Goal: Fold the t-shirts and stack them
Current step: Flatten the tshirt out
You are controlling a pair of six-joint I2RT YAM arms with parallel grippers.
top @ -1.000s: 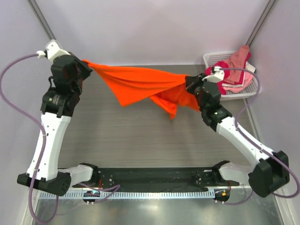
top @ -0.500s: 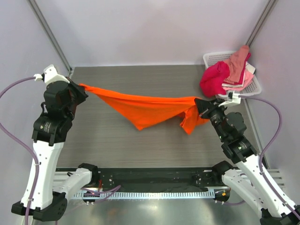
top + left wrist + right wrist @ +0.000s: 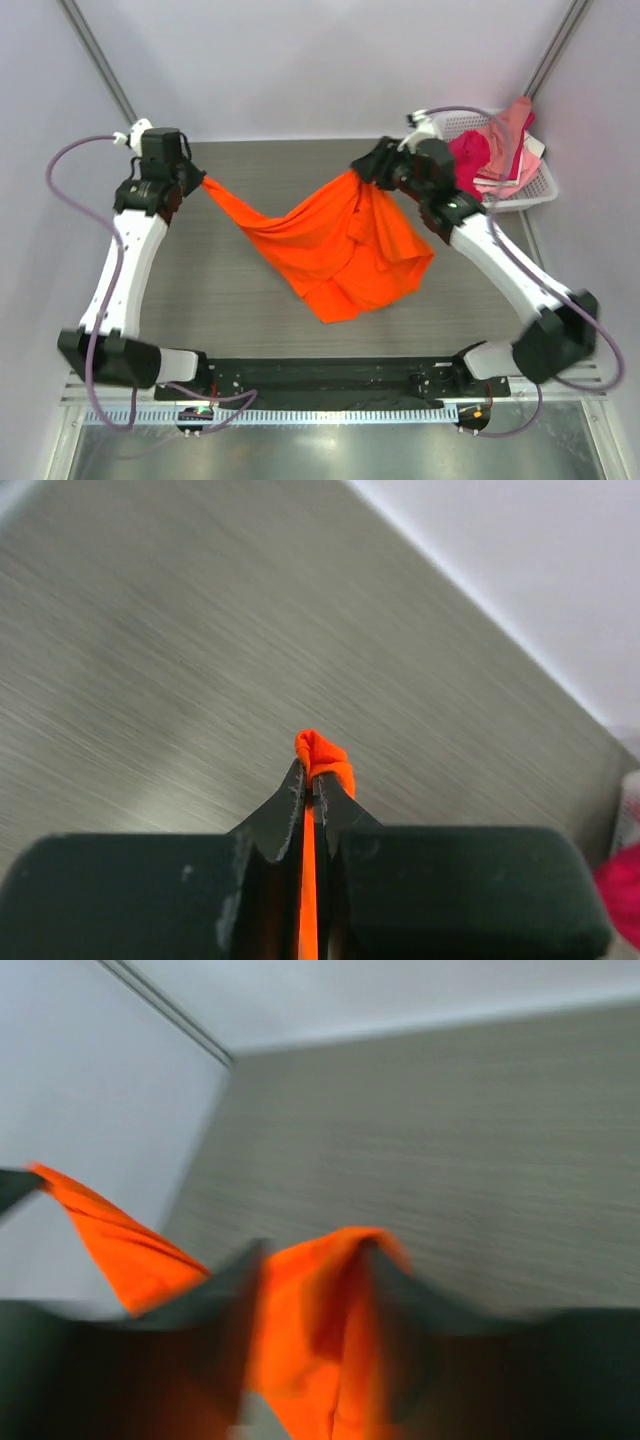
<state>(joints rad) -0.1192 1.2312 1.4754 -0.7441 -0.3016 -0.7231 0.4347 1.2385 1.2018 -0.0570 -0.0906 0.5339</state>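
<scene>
L gripper [image 3: 312,778]: fingers pressed together on a thin fold of the shirt [image 3: 322,753]. A small orange nub pokes out past the tips. Grip is narrow, edge only.

R gripper [image 3: 363,172]: fingers apart and opening, letting go of a thicker bunch of the same cloth. Wrist view is blurred, so can't read how much fabric or how many layers are between the fingers.

Shirt hangs between the 2 grippers over the far half of the table [image 3: 230,320]. It is slack, with a deep sag in the middle and most of the bulk hanging below the R side. The low end drops toward table centre; can't tell if it touches.

Other shirts [image 3: 468,158] are piled in the basket [image 3: 535,196] at the far R corner, just behind the R arm.

Step, as I judge it: spreading the shirt flat ahead of the 1st fold. Early in the task, nothing folded or stacked yet.

To do it well:
- Close R on the cloth again, then move the grippers apart until the top edge is taut and level. Go gently, since the L pinch is thin and could slip.
- Lower both together so the low end lands 1st, then draw toward the bases so the cloth lays out flat.
- R side looks bunched. If it lands crumpled, release and regrasp at a clean corner.
- Keep the R elbow off the basket.
</scene>
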